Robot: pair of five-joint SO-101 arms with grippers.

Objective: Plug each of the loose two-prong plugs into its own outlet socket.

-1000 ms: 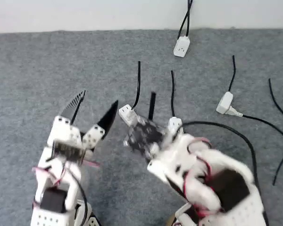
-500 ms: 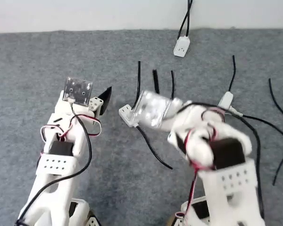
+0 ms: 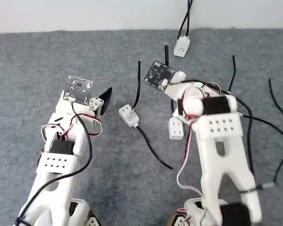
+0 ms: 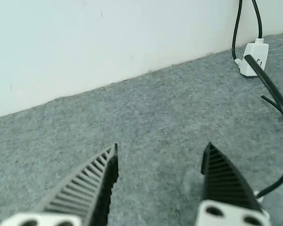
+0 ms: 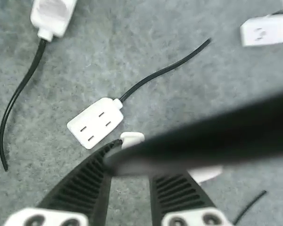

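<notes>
Two claws over grey felt tabletop [image 4: 146, 108]: left claw [image 4: 160, 183] spread wide, empty; right claw [image 5: 132, 165] grip unclear behind black cord [image 5: 203, 136], near white outlet socket [image 5: 95, 122].

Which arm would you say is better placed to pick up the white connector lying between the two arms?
Left. The left gripper is open and sits right beside the white connector; the right gripper points down near a four-slot outlet.
</notes>
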